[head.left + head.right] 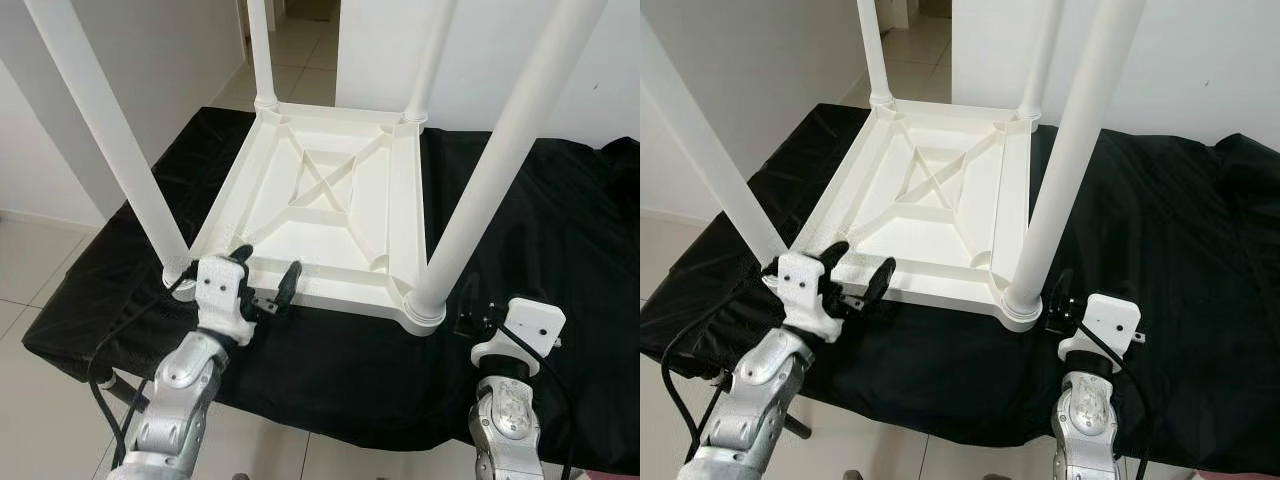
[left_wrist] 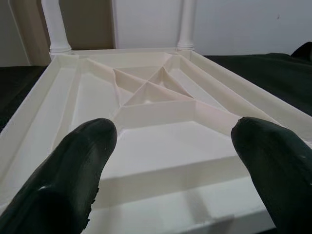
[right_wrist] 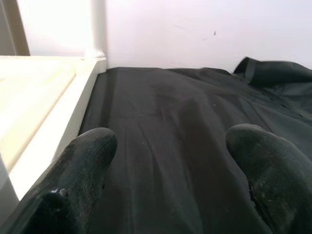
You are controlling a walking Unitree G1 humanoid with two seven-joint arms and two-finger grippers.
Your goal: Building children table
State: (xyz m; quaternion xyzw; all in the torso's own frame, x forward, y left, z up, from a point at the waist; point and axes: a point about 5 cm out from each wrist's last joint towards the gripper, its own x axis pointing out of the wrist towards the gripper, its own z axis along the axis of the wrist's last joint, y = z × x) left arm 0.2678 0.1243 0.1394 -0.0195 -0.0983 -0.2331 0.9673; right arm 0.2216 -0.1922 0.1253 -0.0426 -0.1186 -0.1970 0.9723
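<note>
Left wrist view is framed by the two black fingers of the left end effector, which are spread wide apart with nothing between them, poised just over the near edge of the upturned white children's table. Seen from the head cameras, this end effector is held at the near left part of the tabletop's rim, one finger close to the near left leg and the other over the rim's near wall; contact with the plastic cannot be judged. The right end effector is likewise spread, its fingers hovering empty over the black cloth just beside the table's right edge, near the near right leg. The table is laid upside down in the middle of the cloth-covered desk, its ribbed underside with a crossed brace facing upward. Four white round legs are seen standing upright from the corner sockets, the two far legs rising beside a white wall. The cloth is draped over the desk's edges and is bunched in folds at the far right. A pale tiled floor is visible around the desk.
</note>
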